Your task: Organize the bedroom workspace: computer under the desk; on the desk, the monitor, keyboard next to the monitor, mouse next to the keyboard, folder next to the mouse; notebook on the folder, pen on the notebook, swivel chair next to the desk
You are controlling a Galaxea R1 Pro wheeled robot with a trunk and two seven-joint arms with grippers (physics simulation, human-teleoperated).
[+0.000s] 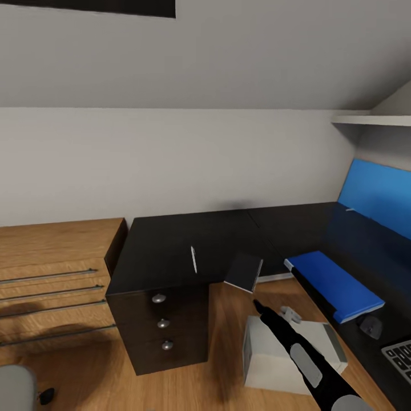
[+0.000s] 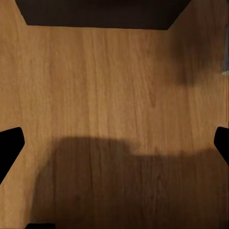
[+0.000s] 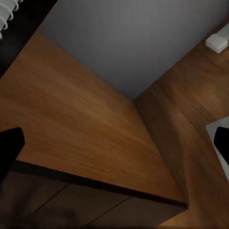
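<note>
The black desk (image 1: 171, 240) wraps around the corner. A thin pen (image 1: 194, 260) lies on its left wing. The dark-looking notebook (image 1: 244, 273) sits tilted at the desk's inner edge, and its spiral binding (image 3: 8, 12) shows in the right wrist view. My right gripper (image 1: 258, 306) hovers just in front of it, open (image 3: 114, 143) and empty. On the right wing lie the blue folder (image 1: 334, 282), the mouse (image 1: 371, 325) and the keyboard (image 1: 402, 357), with the monitor (image 1: 377, 200) behind them. The grey computer (image 1: 274, 354) stands under the desk. My left gripper (image 2: 114, 143) is open over bare wooden floor.
A light wooden drawer cabinet (image 1: 51, 274) stands left of the desk. The desk's three drawers with silver knobs (image 1: 162, 322) face me. A grey corner of the swivel chair (image 1: 14, 388) shows at the lower left. A white shelf (image 1: 371, 121) hangs at the upper right.
</note>
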